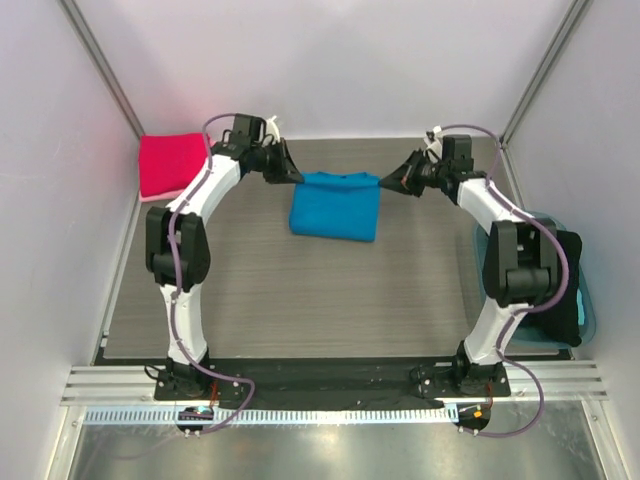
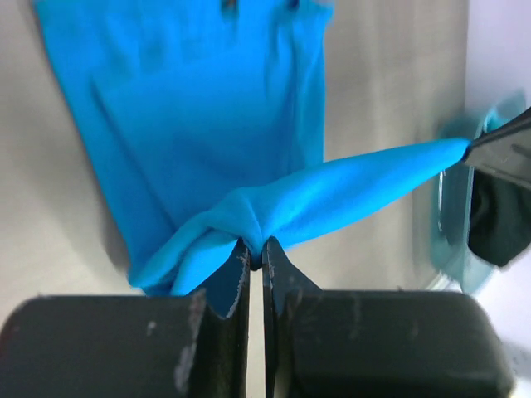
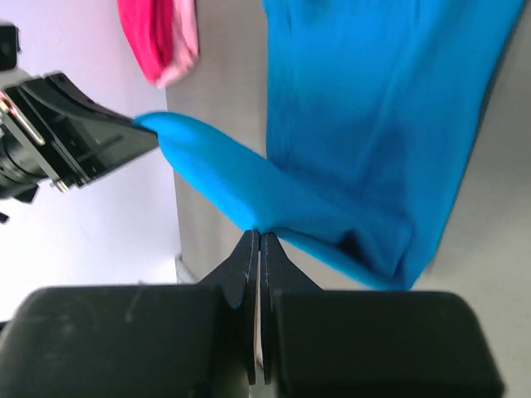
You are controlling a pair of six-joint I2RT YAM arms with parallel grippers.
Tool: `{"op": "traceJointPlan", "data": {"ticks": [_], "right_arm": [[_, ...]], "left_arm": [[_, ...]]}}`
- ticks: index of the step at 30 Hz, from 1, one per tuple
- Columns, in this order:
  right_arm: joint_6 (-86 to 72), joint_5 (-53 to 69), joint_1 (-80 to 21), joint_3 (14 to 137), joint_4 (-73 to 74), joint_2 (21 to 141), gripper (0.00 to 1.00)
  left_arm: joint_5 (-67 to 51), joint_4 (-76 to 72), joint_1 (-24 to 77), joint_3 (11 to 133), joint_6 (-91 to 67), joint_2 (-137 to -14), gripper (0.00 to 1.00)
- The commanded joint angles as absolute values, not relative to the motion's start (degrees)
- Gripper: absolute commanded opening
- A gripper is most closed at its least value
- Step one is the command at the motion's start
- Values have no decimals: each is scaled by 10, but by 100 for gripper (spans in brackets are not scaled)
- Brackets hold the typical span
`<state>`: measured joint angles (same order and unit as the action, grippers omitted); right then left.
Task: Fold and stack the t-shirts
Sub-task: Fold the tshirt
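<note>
The bright blue t-shirt [image 1: 335,206] lies partly folded in the middle of the table, its near edge lifted and stretched between both grippers. My left gripper [image 1: 297,178] is shut on its near left corner [image 2: 253,224]. My right gripper [image 1: 385,185] is shut on its near right corner [image 3: 257,217]. The crimson red t-shirt [image 1: 170,163] lies folded at the far left, on top of the pale pink t-shirt, whose edge [image 1: 150,196] peeks out below it. Both also show in the right wrist view: red [image 3: 149,37], pink [image 3: 184,50].
A translucent blue plastic tub [image 1: 590,300] stands at the right edge behind the right arm, with something black [image 1: 565,285] in it. White walls close the table on three sides. The arm bases are at the near edge.
</note>
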<state>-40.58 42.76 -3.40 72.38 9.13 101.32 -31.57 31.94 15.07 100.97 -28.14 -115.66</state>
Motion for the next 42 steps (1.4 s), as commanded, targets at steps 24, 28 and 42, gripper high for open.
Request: {"op": "traceJointPlan", "data": {"ticks": [24, 28, 42], "right_arm": [[-175, 366, -68, 978, 166, 1209, 57], [-161, 359, -86, 959, 166, 1222, 56], [-180, 335, -93, 1065, 160, 1354, 55]], "left_arm": [[-478, 183, 26, 1114, -360, -1330, 61], [-504, 176, 29, 1093, -356, -1353, 60], [-497, 142, 82, 1169, -385, -1491, 59]]}}
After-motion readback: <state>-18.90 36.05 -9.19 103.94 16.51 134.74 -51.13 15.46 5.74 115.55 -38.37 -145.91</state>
